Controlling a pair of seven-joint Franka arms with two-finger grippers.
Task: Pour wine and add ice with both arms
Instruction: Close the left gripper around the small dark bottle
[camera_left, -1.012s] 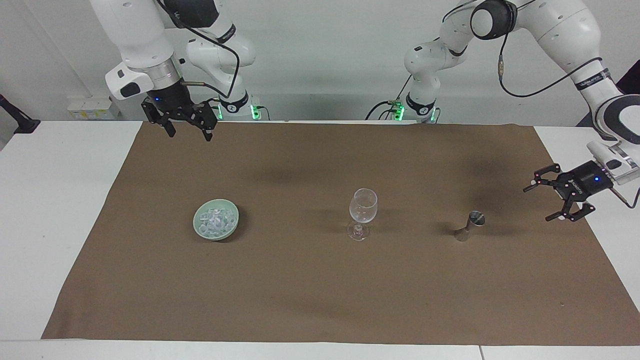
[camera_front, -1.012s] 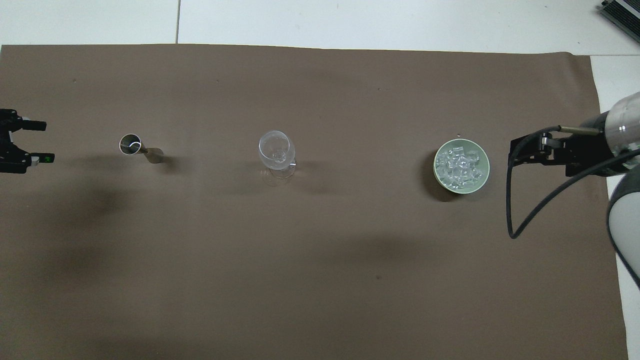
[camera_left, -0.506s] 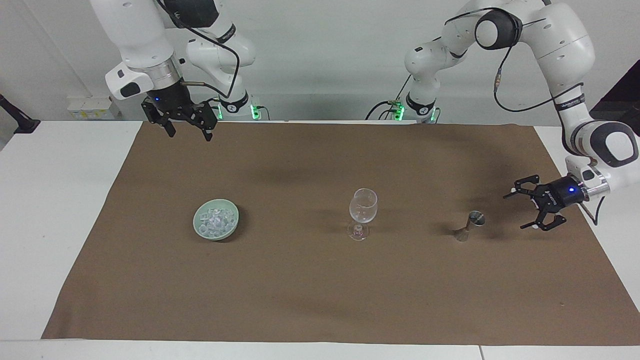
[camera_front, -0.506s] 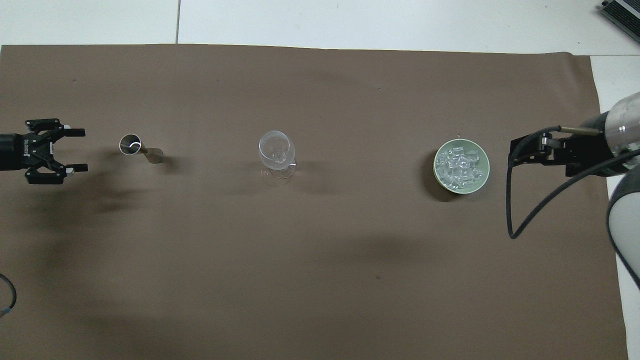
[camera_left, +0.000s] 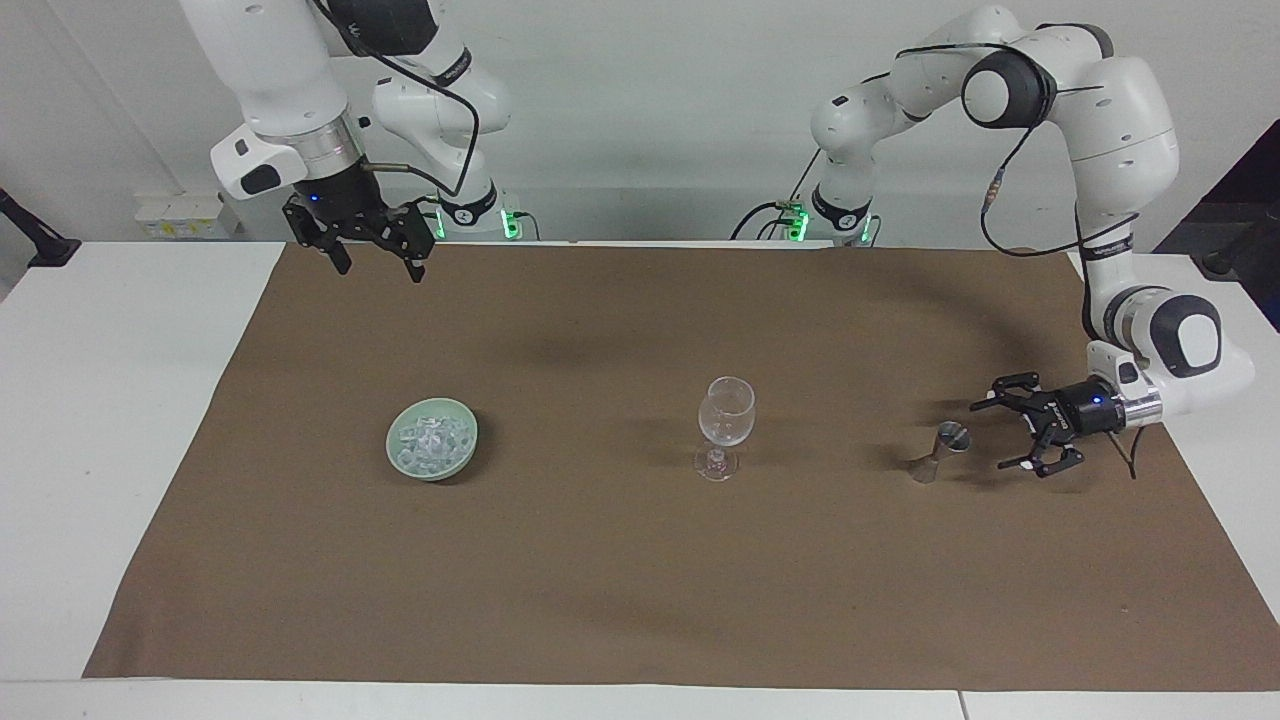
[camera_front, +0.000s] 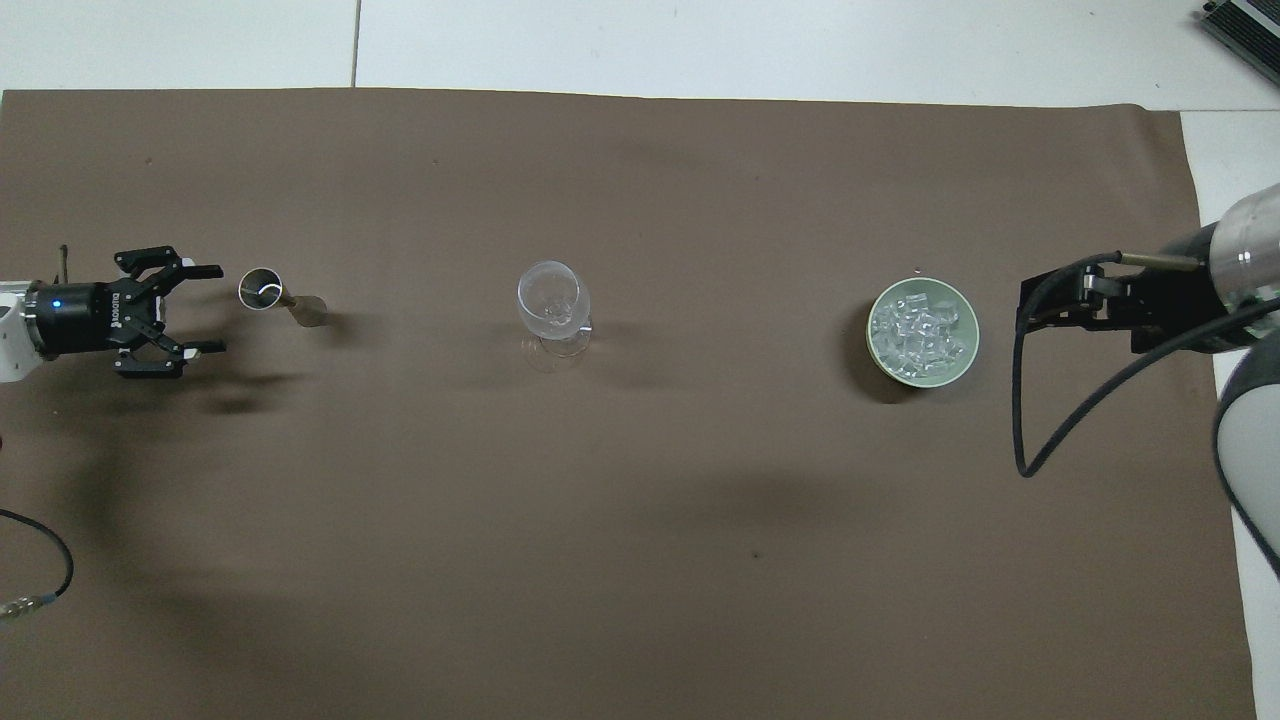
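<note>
Going across the facing view: the right gripper (camera_left: 378, 263) is hanging with its fingers spread and nothing in them, up over the robots' edge of the brown paper mat (camera_left: 640, 600), at the right arm's end of the table. That arm is just waiting.

Next is the small pale-green ceramic bowl (camera_left: 398, 462), sitting on the mat with the ice (camera_left: 432, 440), a heap of little clear glassy chunks, piled inside it. None of it looks taken out.

In the middle the clear stemmed wine glass (camera_left: 726, 412) is standing upright, and I'm seeing nothing in it.

Toward the left arm's end the small shiny metal jigger (camera_left: 939, 451) is standing on the mat. I can't tell whether there's wine in it.

The left gripper (camera_left: 1004, 436) is turned sideways, low, just beside the jigger with its fingers wide open, not touching it as far as I can tell.

So I'm guessing we're right at the start: grabbing the jigger, pouring, and adding the ice are all left to do.
</note>
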